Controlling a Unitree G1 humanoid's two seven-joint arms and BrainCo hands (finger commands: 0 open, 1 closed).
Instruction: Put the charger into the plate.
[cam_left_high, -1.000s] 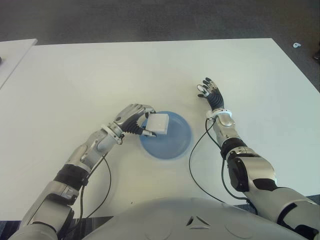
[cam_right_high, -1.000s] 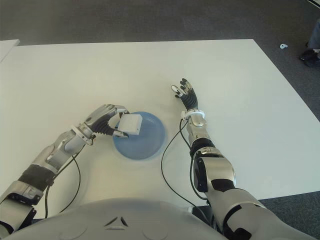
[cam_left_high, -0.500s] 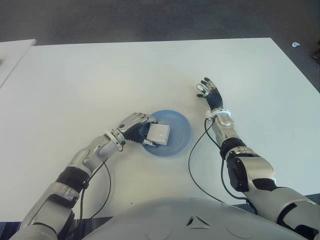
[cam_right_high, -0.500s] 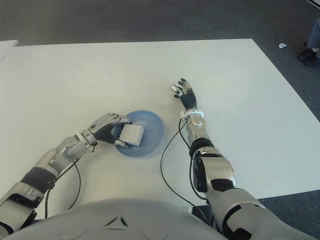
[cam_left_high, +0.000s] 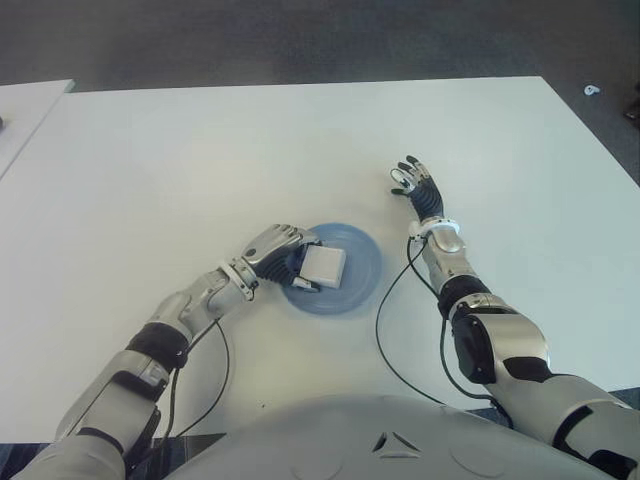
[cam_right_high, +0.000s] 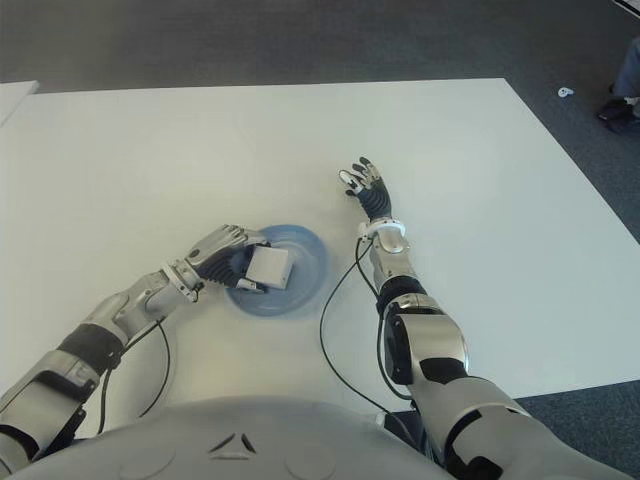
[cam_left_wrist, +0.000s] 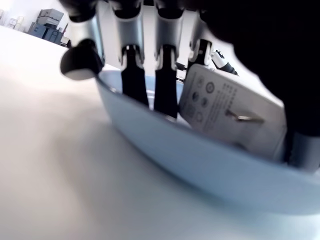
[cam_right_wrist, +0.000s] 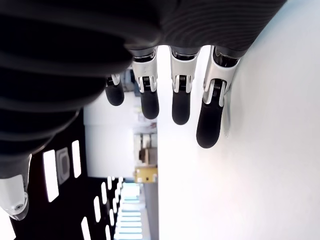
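The white square charger sits low inside the left half of the blue plate, in the middle of the white table. My left hand reaches over the plate's left rim, its fingers curled around the charger. In the left wrist view the charger shows its label and a metal prong behind the plate's wall, with my fingers beside it. My right hand shows to the right of the plate with its fingers spread, holding nothing.
Black cables trail from both wrists across the table towards its front edge. A second white table stands at the far left. Dark floor lies beyond the far edge, with a small white object on it.
My left hand has carried the charger from above the plate's left rim down into the plate. The right hand has stayed where it was.
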